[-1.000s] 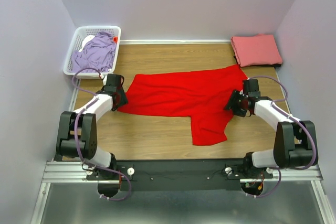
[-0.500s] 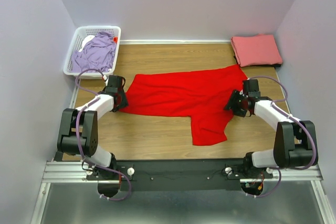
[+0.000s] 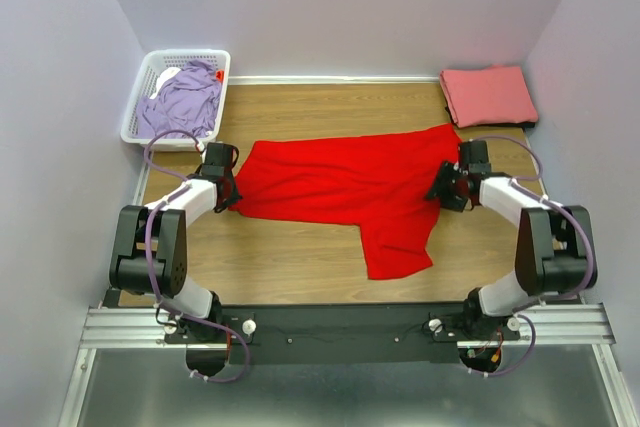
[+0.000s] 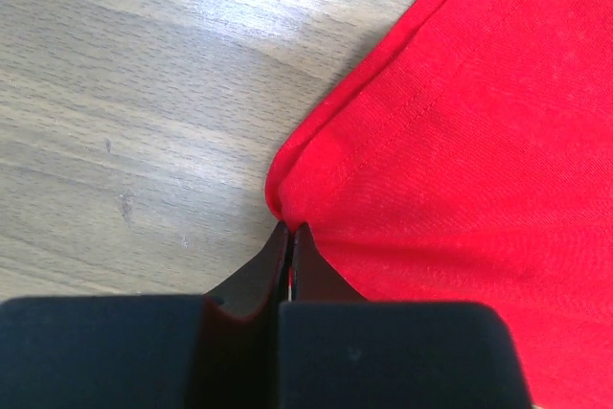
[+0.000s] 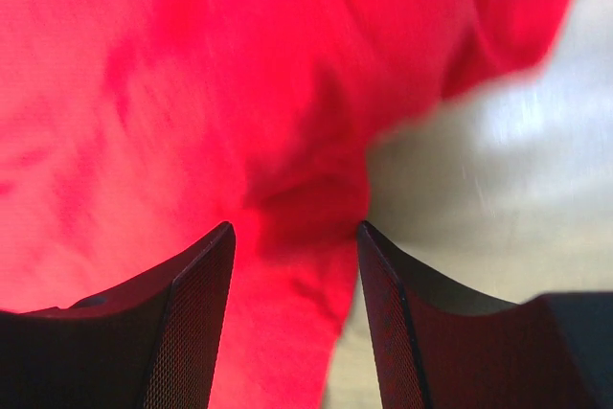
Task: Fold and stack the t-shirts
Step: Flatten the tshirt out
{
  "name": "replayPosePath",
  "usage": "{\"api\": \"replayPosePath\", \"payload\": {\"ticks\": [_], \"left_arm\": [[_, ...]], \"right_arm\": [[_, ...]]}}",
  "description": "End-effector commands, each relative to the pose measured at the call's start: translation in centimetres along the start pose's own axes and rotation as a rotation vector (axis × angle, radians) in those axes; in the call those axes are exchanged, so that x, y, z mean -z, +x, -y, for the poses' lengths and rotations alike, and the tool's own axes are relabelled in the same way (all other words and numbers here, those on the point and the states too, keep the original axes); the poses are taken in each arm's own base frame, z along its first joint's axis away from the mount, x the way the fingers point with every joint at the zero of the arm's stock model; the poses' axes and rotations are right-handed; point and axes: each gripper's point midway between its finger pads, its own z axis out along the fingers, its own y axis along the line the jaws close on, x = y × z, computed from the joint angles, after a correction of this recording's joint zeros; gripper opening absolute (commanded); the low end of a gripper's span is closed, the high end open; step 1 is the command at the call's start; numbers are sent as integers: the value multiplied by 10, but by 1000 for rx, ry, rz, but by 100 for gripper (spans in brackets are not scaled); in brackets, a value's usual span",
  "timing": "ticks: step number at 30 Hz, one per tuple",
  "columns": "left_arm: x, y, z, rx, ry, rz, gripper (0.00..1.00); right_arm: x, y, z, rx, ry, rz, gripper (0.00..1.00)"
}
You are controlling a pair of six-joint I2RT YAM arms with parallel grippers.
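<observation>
We counted one done — the salmon-pink t-shirt (image 3: 488, 95) folded — with the lavender t-shirt (image 3: 185, 102) in the basket (image 3: 190, 54) and the red t-shirt (image 3: 340, 182) flat on the desk (image 3: 300, 257), left jaws clamped on its corner, right jaws apart.

t-shirt (image 3: 340, 182) ctr table (image 3: 290, 257); basket (image 3: 137, 97) back-L

No legible text or labels anywhere

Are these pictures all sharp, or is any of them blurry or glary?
Right wrist view: the bright red cloth t-shirt is smeared by blur, with pale glare on the wooden table. Left wrist view: sharp, stitched hem and wood grain clear. Top view: evenly lit, soft shadows only.
</observation>
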Motion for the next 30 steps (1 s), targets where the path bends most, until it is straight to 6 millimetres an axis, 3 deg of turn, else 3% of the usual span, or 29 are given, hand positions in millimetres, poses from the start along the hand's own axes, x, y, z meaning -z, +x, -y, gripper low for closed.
{"api": "replayPosePath", "payload": {"ticks": [1, 5, 8, 9, 12, 15, 17, 18, 23, 24, 28, 30], "left_arm": [[2, 11, -8, -24, -11, -52, 0], [9, 1, -5, -26, 17, -15, 0], [11, -7, -2, -22, 39, 8, 0], [13, -10, 0, -21, 50, 22, 0], [17, -15, 10, -13, 106, 44, 0], [19, -16, 14, -10, 132, 52, 0], [19, -18, 16, -8, 143, 61, 0], [20, -19, 17, -7, 149, 68, 0], [22, -22, 18, -6, 156, 84, 0], [26, -26, 15, -6, 143, 106, 0], [29, -29, 14, -4, 144, 120, 0], [29, -29, 16, -9, 148, 118, 0]], "right_arm": [[-31, -3, 22, -12, 125, -31, 62], [-55, -47, 5, -1, 125, 5, 62], [-71, -69, 0, 18, 136, 21, 62], [-70, -88, -11, 36, 113, 53, 62], [-55, -119, -29, 70, 71, 121, 62], [-29, -132, -36, 99, 51, 169, 62], [-16, -119, -30, 105, 65, 144, 62], [0, -118, -36, 109, 35, 156, 62], [25, -54, -38, 113, -86, 43, 59], [26, -16, -37, 68, -143, -43, 47], [14, 6, -29, 20, -138, -95, 35], [8, 7, -30, 14, -144, -92, 29]]}}
